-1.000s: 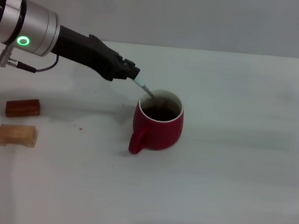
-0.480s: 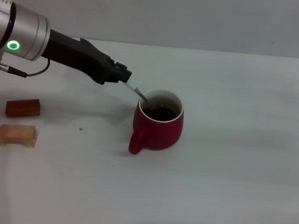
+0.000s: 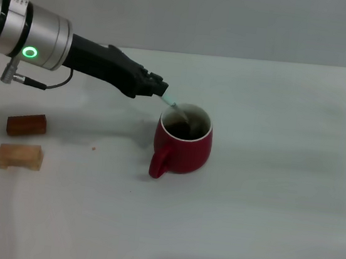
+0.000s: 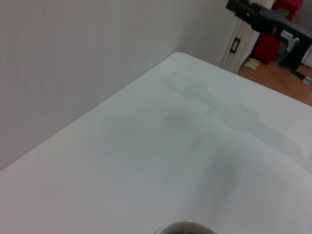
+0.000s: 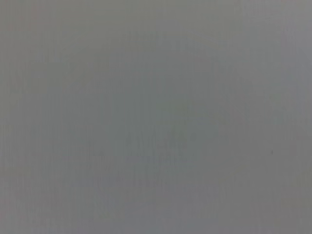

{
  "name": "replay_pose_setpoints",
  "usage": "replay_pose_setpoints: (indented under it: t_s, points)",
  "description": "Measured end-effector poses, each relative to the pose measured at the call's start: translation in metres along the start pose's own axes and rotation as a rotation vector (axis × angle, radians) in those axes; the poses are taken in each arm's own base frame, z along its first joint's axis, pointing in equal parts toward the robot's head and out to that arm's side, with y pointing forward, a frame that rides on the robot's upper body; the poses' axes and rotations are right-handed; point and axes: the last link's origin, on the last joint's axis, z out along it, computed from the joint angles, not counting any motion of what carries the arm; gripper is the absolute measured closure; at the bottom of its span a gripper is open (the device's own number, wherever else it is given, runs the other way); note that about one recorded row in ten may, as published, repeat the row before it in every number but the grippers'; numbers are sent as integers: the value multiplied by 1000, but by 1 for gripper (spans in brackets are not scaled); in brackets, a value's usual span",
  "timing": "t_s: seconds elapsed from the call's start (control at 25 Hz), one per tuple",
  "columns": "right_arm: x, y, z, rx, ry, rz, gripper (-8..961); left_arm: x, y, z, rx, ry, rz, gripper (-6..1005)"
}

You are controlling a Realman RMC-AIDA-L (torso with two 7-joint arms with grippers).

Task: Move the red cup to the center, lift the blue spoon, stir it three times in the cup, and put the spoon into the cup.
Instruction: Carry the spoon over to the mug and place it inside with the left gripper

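The red cup (image 3: pixel 184 145) stands upright near the middle of the white table, its handle toward the front left. A sliver of its white rim (image 4: pixel 185 227) also shows in the left wrist view. My left gripper (image 3: pixel 156 89) reaches in from the left, just up and left of the cup's rim, shut on the pale handle of the blue spoon (image 3: pixel 172 103). The spoon slants down into the cup, with its bowl hidden inside. My right gripper is out of view; the right wrist view shows only plain grey.
A reddish-brown wooden block (image 3: pixel 26 125) and a tan wooden block (image 3: pixel 19 155) lie at the left of the table (image 3: pixel 265 198). A pale wall runs behind the table's far edge.
My left gripper, holding the spoon, swung left away from the cup and then back right toward its rim, moving the spoon inside. The cup has stayed put.
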Motion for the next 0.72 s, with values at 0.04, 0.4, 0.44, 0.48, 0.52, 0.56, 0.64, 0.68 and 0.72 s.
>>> replay_pose_setpoints:
  t_s: [0.04,0.4,0.44,0.48,0.52,0.56,0.64,0.68,0.72]
  points:
    - [1,-1,-1,2,3,0,463,1,-1,1,8,5,2,806]
    - [3,-1,-3,2,11,3,463,4,-6,1,41,30,1,799]
    - [3,-1,-3,2,11,3,463,3,-7,-1,46,32,-3,798]
    - [3,-1,-3,2,11,3,464,3,-7,-2,47,32,-3,797]
    - [3,-1,-3,2,9,3,464,2,-8,-4,51,31,-7,796]
    - [3,-1,-3,2,9,3,464,2,-8,-4,51,31,-7,796]
    - [3,0,-2,1,6,3,464,-1,-10,-7,56,24,-16,794]
    - [3,0,-2,1,6,3,464,-1,-10,-7,56,24,-16,793]
    - [2,1,-2,-1,6,3,464,-3,-10,-8,57,22,-20,792]
